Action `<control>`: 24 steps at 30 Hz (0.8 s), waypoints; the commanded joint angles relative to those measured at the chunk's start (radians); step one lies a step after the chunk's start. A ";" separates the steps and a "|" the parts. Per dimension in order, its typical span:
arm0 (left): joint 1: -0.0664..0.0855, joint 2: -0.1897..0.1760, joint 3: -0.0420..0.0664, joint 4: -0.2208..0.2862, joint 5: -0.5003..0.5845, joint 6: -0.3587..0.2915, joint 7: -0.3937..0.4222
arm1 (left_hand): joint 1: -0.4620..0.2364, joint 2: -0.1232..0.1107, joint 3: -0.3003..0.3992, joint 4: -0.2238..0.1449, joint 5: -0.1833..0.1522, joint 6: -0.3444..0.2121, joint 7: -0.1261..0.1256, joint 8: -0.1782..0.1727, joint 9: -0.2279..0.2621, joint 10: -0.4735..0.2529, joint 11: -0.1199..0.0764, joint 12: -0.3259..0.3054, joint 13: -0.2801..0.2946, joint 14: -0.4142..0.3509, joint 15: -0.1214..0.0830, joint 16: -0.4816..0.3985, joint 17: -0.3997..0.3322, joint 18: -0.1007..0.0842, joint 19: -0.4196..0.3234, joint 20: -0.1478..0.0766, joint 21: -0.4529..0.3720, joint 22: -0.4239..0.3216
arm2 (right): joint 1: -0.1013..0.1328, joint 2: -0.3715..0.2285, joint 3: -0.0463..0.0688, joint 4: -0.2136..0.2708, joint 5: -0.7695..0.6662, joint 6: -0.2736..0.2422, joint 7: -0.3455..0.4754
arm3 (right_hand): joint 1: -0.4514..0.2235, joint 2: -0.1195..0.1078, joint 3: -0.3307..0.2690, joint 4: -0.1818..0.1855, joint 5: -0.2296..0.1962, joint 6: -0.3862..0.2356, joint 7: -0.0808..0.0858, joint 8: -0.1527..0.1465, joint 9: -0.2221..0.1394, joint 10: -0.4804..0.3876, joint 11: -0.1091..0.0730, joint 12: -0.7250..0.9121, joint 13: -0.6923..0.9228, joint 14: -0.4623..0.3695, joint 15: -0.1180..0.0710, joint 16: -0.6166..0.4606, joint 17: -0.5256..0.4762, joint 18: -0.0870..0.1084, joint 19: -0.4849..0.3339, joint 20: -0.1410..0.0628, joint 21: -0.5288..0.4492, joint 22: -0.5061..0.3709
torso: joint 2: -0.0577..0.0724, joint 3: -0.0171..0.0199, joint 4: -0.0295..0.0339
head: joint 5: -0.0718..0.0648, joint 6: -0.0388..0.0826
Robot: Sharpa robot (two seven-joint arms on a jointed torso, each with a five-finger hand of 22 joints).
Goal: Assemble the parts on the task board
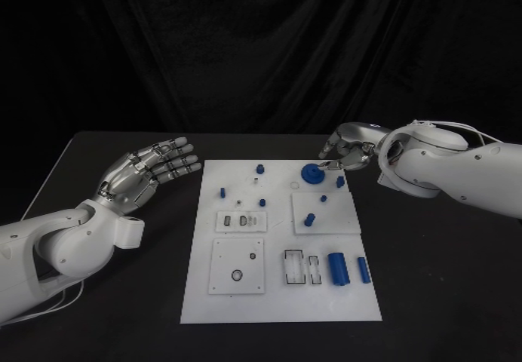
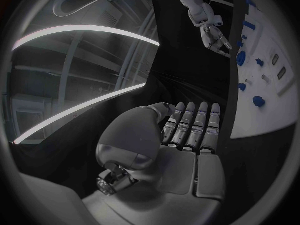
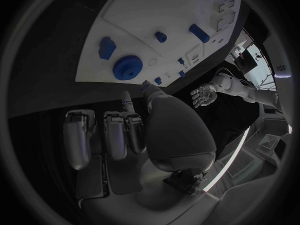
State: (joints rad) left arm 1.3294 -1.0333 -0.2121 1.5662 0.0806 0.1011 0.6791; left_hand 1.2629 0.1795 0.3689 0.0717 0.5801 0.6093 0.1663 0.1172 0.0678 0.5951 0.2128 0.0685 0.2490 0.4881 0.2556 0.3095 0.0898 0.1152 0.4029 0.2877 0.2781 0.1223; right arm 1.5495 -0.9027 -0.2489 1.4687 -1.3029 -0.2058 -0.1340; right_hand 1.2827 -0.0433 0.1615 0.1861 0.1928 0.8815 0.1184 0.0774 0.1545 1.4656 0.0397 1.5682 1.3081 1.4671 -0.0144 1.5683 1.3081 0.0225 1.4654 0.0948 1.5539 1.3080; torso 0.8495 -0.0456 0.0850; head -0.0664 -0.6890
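Note:
The white task board (image 1: pixel 277 298) lies in the middle of the black table. A blue gear (image 1: pixel 312 174) sits near its far right corner, also seen in the right wrist view (image 3: pixel 127 67) and the left wrist view (image 2: pixel 241 58). My right hand (image 1: pixel 350 148) hovers just right of and beyond the gear. Its fingers (image 3: pixel 78 135) are curled toward the palm with nothing in them, and the thumb tip is close to the gear. My left hand (image 1: pixel 152 170) floats left of the board, fingers (image 2: pixel 190 122) straight and empty.
Small blue pegs (image 1: pixel 261 167) (image 1: pixel 223 192) (image 1: pixel 323 199) stand on the board's far half. A blue block (image 3: pixel 107 47) lies beside the gear. Two blue cylinders (image 1: pixel 339 268) (image 1: pixel 363 269) lie at the board's near right, next to rectangular slots (image 1: pixel 295 267). Black table surrounds the board.

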 commanded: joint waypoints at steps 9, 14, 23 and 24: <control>-0.002 0.002 0.001 -0.002 0.002 0.011 0.118 | -0.010 -0.004 0.008 0.001 -0.002 0.003 0.004 0.005 0.001 0.002 0.004 -0.002 0.002 0.005 0.006 0.007 -0.001 -0.017 0.009 0.001 0.005 -0.001 | -0.019 0.020 0.001 -0.023 -0.075 0.027 -0.052 | 0.029 0.003 0.008 -0.047 0.009 -0.092 -0.006 -0.013 -0.030 0.105 -0.013 0.003 0.263 0.104 -0.015 0.002 0.263 -0.016 0.089 -0.013 0.006 0.246 | 0.002 0.0003 -0.0013 | 0.003 -0.012; -0.002 0.002 0.001 -0.003 0.002 0.013 0.116 | -0.010 -0.004 0.008 0.001 -0.002 0.003 0.004 0.005 0.001 0.002 0.004 -0.002 0.002 0.005 0.006 0.007 -0.001 -0.017 0.009 0.001 0.005 -0.001 | -0.029 0.032 0.001 -0.036 -0.089 0.014 -0.047 | 0.062 0.007 0.020 -0.078 0.018 -0.097 -0.004 -0.009 -0.034 0.105 -0.013 0.003 0.263 0.104 -0.016 0.002 0.263 -0.012 0.077 -0.013 -0.003 0.233 | 0.003 0.0002 0.0002 | 0.003 -0.015; -0.002 0.004 0.001 -0.006 0.002 0.018 0.111 | -0.011 -0.006 0.010 0.000 -0.003 0.008 0.004 0.007 0.002 0.004 0.004 -0.001 0.003 0.006 0.006 0.008 -0.001 -0.018 0.009 0.001 0.005 -0.001 | -0.047 0.048 0.001 -0.051 -0.111 -0.015 -0.026 | 0.055 0.002 0.012 -0.079 -0.006 -0.097 -0.002 -0.007 -0.036 0.105 -0.012 0.003 0.263 0.104 -0.015 0.002 0.263 -0.008 0.068 -0.012 -0.011 0.224 | 0.001 -0.0006 -0.0019 | 0.004 -0.018; -0.002 0.004 0.001 -0.007 0.002 0.019 0.110 | -0.011 -0.006 0.010 0.000 -0.003 0.008 0.004 0.007 0.002 0.004 0.004 -0.001 0.003 0.006 0.006 0.008 -0.001 -0.018 0.009 0.001 0.005 -0.001 | -0.049 0.049 0.001 -0.051 -0.114 -0.021 -0.022 | 0.055 0.002 0.012 -0.079 -0.006 -0.097 -0.002 -0.007 -0.036 0.105 -0.012 0.003 0.263 0.104 -0.015 0.002 0.263 -0.008 0.068 -0.012 -0.011 0.224 | 0.001 -0.0006 -0.0019 | 0.004 -0.018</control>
State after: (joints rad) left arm 1.3283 -1.0314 -0.2121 1.5587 0.0808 0.1028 0.6791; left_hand 1.2589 0.1755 0.3745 0.0716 0.5801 0.6129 0.1699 0.1172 0.0679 0.5951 0.2128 0.0684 0.2512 0.4917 0.2592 0.3135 0.0899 0.1152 0.4029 0.2877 0.2781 0.1224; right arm 1.5037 -0.8542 -0.2484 1.4180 -1.3854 -0.1964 -0.1584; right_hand 1.3386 -0.0380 0.1768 0.1073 0.1890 0.7895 0.1147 0.0668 0.1200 1.4649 0.0320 1.5682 1.3078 1.4683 -0.0232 1.5683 1.3078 0.0233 1.4653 0.0875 1.5473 1.3078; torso 0.8513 -0.0461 0.0839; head -0.0625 -0.7075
